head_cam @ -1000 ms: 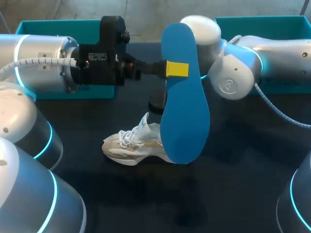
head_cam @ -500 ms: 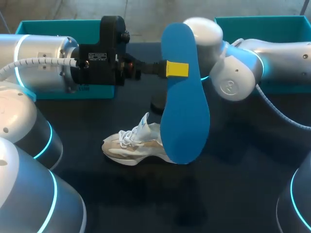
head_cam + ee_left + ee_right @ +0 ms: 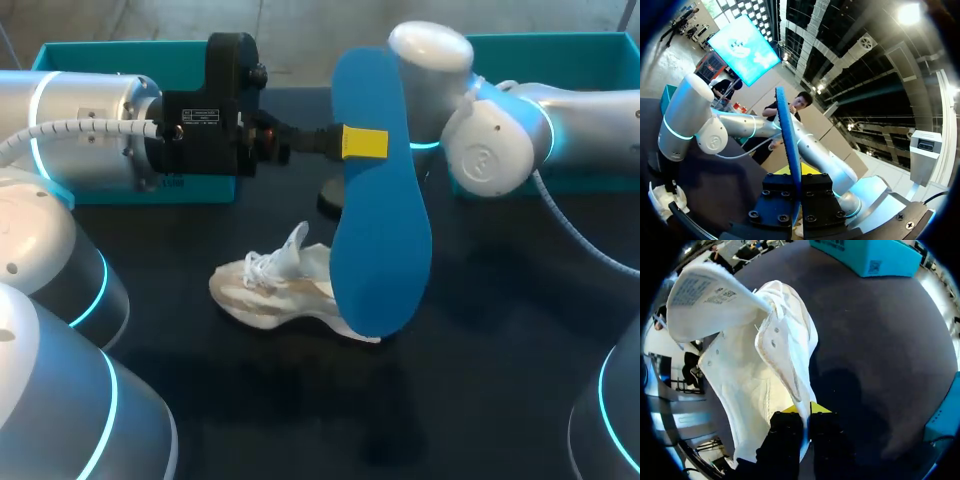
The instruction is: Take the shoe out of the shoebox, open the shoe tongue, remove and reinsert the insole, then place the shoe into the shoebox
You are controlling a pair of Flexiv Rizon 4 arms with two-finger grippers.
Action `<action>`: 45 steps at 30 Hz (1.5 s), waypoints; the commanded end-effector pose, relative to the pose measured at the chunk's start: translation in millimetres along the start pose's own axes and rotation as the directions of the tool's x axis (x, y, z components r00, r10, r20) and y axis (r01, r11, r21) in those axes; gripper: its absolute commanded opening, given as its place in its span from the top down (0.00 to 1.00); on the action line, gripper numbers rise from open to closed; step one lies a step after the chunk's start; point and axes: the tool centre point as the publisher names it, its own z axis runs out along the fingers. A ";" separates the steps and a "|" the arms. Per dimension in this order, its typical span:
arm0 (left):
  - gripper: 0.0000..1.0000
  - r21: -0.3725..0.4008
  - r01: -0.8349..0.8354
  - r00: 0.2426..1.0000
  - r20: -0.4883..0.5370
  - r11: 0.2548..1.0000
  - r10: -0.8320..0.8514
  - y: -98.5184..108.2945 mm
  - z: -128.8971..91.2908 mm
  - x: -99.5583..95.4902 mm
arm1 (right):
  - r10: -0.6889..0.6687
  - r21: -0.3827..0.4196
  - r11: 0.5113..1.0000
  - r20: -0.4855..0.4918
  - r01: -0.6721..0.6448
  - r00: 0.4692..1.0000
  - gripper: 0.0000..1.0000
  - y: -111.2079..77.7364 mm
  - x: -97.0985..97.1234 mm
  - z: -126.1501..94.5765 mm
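My left gripper [image 3: 364, 143] is shut on a blue insole [image 3: 381, 200] and holds it above the table's middle. In the left wrist view the insole [image 3: 786, 135] shows edge-on between that gripper's [image 3: 797, 187] fingers. A white lace-up shoe [image 3: 280, 290] lies on the dark table under the insole, its tongue pulled up. My right arm [image 3: 490, 140] comes in behind the insole, which hides its gripper in the head view. In the right wrist view my right gripper [image 3: 803, 412] is shut on the collar edge of the shoe [image 3: 757, 370].
One teal shoebox [image 3: 110, 60] stands at the back left and another [image 3: 560, 60] at the back right. In the right wrist view a teal box [image 3: 867, 255] lies beyond the shoe. The dark tabletop [image 3: 470, 400] is bare toward the front.
My right gripper has shut on the shoe's collar. The right arm has shifted right and up, and the shoe has turned slightly. My left arm and the insole have stayed still.
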 end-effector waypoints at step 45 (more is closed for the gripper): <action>1.00 0.002 0.000 1.000 -0.001 1.000 0.000 1.5 0.4 -0.4 | 0.895 -0.357 0.435 0.067 -0.827 0.441 1.00 -11.4 19.2 -21.9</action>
